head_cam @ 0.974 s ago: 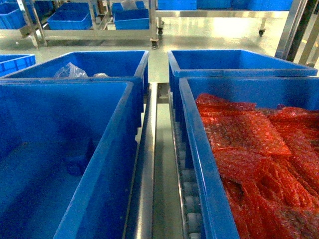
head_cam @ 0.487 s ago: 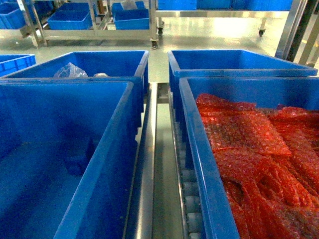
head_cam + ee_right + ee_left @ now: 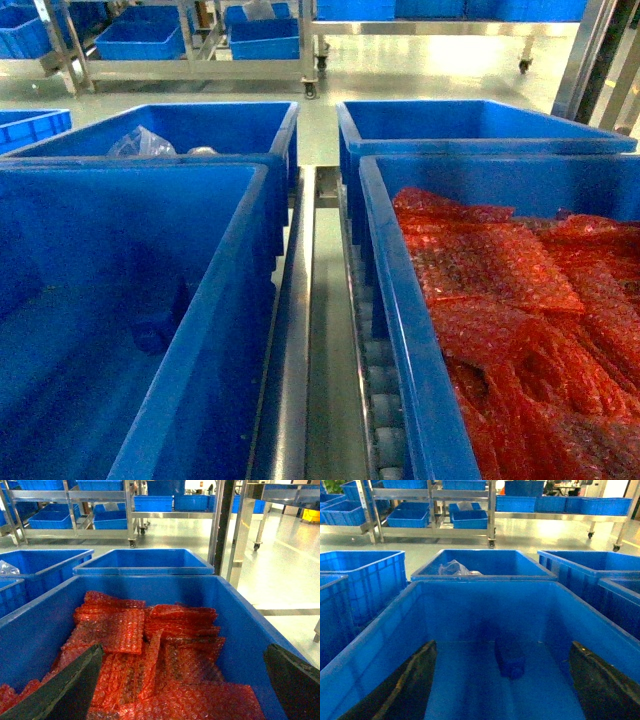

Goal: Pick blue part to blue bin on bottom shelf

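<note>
The blue part, a small dark blue block, lies on the floor of the large blue bin on the left. From the head view the blue part is a dim shape low in that bin. My left gripper is open above the bin, and the part lies ahead between its two dark fingers. My right gripper is open and holds nothing, over a bin of red bubble wrap. Two blue bins sit on the bottom shelf of the far rack. Neither gripper shows in the head view.
The red-wrap bin stands right of a metal roller rail. Behind are a bin with a clear plastic bag and another blue bin. A metal rack post stands at the right.
</note>
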Controlling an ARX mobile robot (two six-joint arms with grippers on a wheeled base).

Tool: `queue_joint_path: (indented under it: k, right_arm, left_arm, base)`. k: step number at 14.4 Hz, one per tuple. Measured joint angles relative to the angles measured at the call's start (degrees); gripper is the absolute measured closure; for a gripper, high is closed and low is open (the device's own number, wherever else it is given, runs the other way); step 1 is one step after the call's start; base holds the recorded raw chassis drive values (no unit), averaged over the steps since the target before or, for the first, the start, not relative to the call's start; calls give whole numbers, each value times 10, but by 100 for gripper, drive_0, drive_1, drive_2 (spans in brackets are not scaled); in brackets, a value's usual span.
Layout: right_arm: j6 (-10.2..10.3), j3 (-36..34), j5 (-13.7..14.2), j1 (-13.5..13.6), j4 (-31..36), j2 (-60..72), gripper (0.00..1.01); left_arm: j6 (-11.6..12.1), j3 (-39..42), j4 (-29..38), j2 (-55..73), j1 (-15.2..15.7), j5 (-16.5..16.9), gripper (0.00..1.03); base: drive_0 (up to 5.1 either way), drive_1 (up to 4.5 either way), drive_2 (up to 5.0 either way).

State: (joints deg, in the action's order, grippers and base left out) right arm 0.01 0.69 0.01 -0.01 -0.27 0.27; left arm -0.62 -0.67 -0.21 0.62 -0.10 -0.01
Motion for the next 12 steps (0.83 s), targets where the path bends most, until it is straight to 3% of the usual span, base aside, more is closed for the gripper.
queue_joint_path:
  k: [2, 12]
  right_arm:
    - [0, 0, 0, 0, 0, 0, 3]
    - [0, 0, 0, 0, 0, 0, 3]
  left_arm:
    - [0, 0, 0, 0, 0, 0, 3]
    - [0, 0, 0, 0, 0, 0, 5]
  base:
    - [0, 0, 0]
    - [0, 0, 0]
